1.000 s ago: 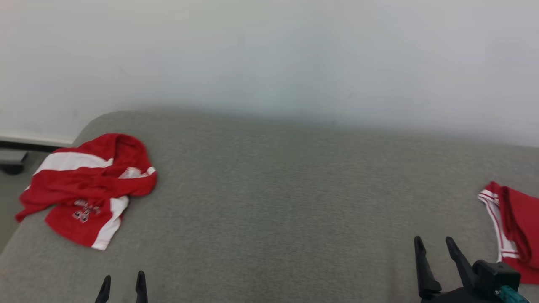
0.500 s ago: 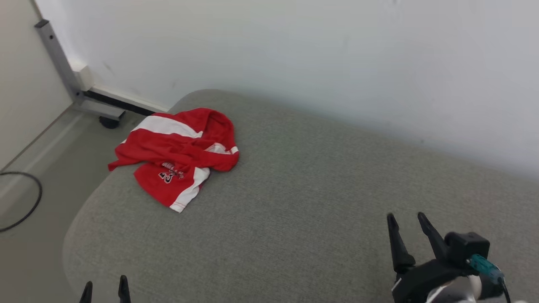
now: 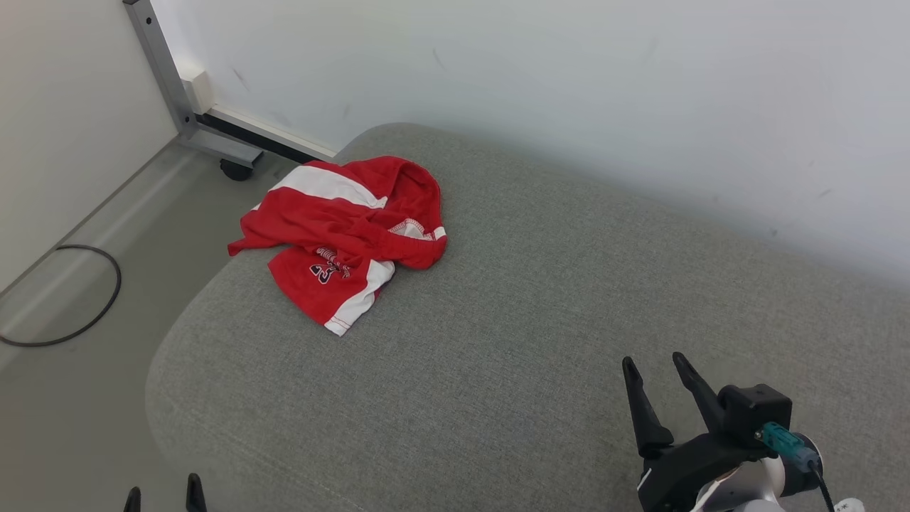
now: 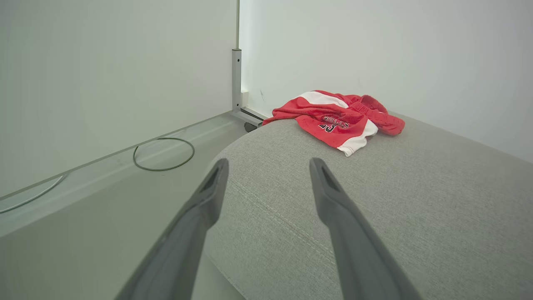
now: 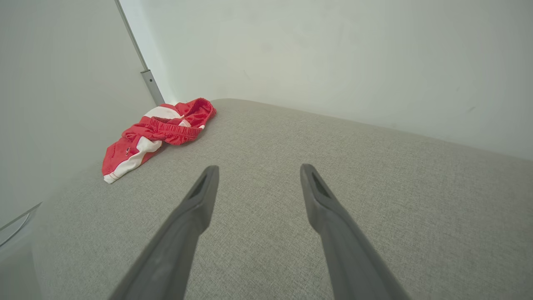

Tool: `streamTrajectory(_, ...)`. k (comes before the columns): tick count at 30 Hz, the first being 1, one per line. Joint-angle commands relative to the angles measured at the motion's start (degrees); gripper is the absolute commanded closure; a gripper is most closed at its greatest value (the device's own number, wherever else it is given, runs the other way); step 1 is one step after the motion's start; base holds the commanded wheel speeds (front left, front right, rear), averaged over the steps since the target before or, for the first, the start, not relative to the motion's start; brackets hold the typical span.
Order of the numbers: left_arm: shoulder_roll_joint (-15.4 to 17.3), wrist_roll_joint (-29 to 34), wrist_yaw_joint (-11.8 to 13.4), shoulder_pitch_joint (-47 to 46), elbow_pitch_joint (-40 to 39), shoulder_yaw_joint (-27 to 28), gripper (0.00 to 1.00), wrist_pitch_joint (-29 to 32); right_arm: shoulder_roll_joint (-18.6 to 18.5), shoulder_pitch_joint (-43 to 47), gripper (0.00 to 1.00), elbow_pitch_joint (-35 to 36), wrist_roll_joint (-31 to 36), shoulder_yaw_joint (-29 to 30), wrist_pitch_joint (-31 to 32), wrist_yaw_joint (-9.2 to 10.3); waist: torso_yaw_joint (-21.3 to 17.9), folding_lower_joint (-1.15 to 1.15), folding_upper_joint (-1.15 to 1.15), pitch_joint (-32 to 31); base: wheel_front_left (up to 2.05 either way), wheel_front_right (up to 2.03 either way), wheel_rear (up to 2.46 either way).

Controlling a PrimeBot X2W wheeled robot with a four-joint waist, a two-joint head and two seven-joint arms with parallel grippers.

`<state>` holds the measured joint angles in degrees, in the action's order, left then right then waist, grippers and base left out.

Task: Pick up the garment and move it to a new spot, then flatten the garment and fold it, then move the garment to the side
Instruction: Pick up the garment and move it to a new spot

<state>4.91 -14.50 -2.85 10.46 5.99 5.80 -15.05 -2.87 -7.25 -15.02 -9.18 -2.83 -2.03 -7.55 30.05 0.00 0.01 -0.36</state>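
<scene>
Garment (image 3: pixel 341 242), red-and-white, crumpled near corner of grey cushion (image 3: pixel 498 341); left claw (image 3: pixel 162 493) and right claw (image 3: pixel 653 360) spread wide, empty.

Garment (image 3: pixel 346 235) on cushion's (image 3: pixel 540 299) far-left corner

Grey fabric cushion (image 3: pixel 540 320) against white wall (image 3: pixel 569 85), pale floor (image 3: pixel 64 405)

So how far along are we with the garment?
Nothing looks done: the red-and-white garment lies crumpled near the left end of the grey cushion. Nothing in hand: left pincer and right pincer are open, empty, apart from it. Left: pick up, move, flatten, fold, set aside.
</scene>
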Motion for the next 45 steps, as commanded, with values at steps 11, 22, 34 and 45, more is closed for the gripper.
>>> streamTrajectory(11,1.05,1.09,-1.41,-4.92,2.52,-3.13,0.00,0.34,0.01,4.24,0.00,5.15,0.01,0.55,1.08,0.13,-0.71,0.00,-0.01,-1.01,0.00,0.00,0.00)
streamTrajectory(22,1.43,-0.19,-3.67,-24.54,15.86,-9.16,0.00,4.08,-0.49,6.37,0.00,12.49,4.12,-2.67,5.49,0.12,-6.93,0.00,-0.01,6.09,0.00,0.00,0.00)
streamTrajectory(34,5.34,-4.75,-4.65,-50.69,39.61,-10.78,0.00,10.17,-7.73,1.87,0.00,22.14,4.71,-8.28,7.80,0.13,-20.09,0.00,-0.01,21.00,0.00,0.00,0.00)
streamTrajectory(45,10.88,-5.25,-4.59,-63.09,52.43,-15.48,0.00,15.82,-9.30,2.99,0.00,28.59,5.33,-5.36,9.10,0.13,-25.62,0.00,-0.01,29.78,0.00,0.00,0.00)
